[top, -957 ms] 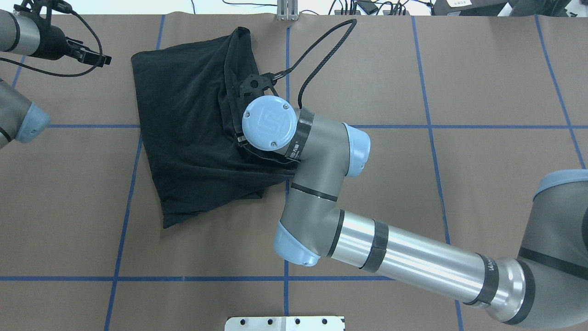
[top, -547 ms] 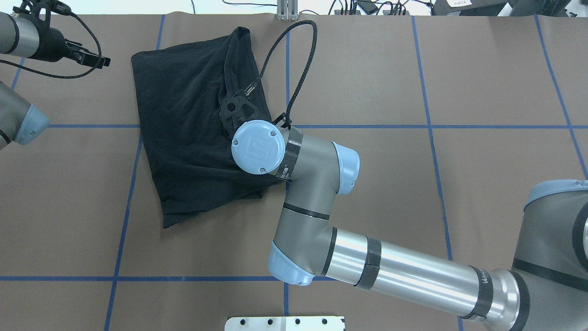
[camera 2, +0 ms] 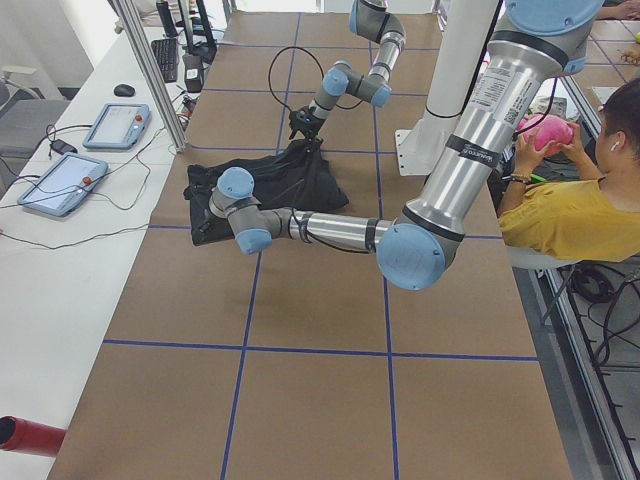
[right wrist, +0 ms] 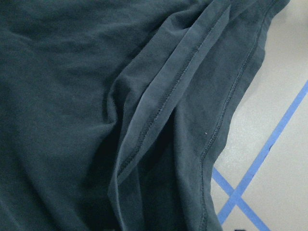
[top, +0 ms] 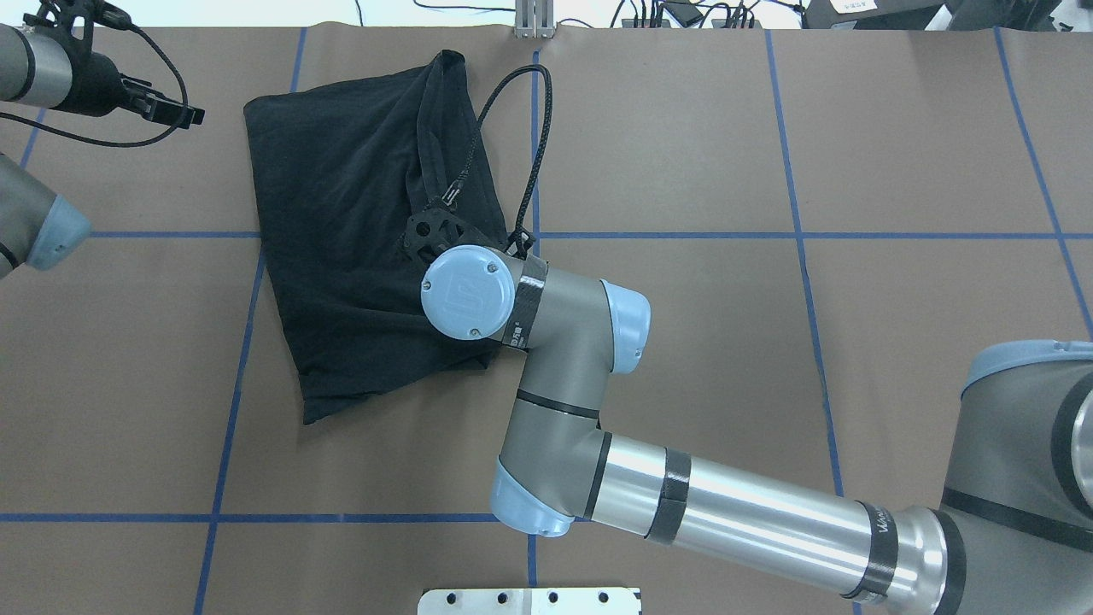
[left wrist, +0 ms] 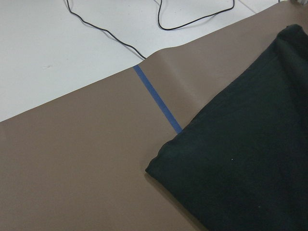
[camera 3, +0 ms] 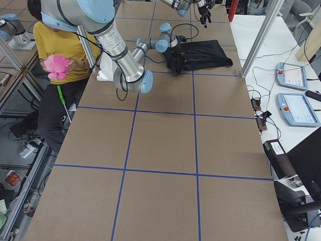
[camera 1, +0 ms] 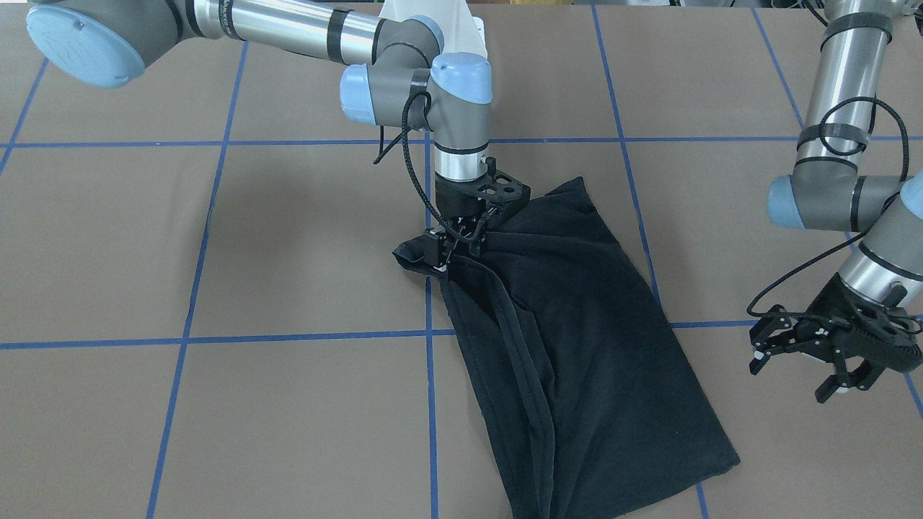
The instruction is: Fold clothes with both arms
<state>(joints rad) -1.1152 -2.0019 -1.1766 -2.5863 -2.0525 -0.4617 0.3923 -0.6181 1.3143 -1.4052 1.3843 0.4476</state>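
Observation:
The black T-shirt point(top: 341, 196) lies folded on the brown table, plain side up, with no graphic or logo showing. It also shows in the front view point(camera 1: 577, 346). My right gripper point(camera 1: 445, 252) is still mostly open and starting to close at the shirt's hemmed edge near the corner closest to the robot. In the overhead view my right wrist point(top: 468, 292) hides that gripper. The right wrist view shows the shirt's stitched hem point(right wrist: 159, 120) close up. My left gripper point(camera 1: 793, 371) is open and empty, hovering off the shirt's far corner; the overhead view shows it too point(top: 166, 107).
Blue tape lines point(top: 666, 235) grid the table. A white base mount point(top: 529, 600) sits at the near edge. A person in yellow point(camera 2: 570, 200) sits beside the robot. Tablets point(camera 2: 60, 180) and cables lie on the white bench beyond the far edge.
My right arm has mainly moved down toward the shirt. The left arm has stayed put.

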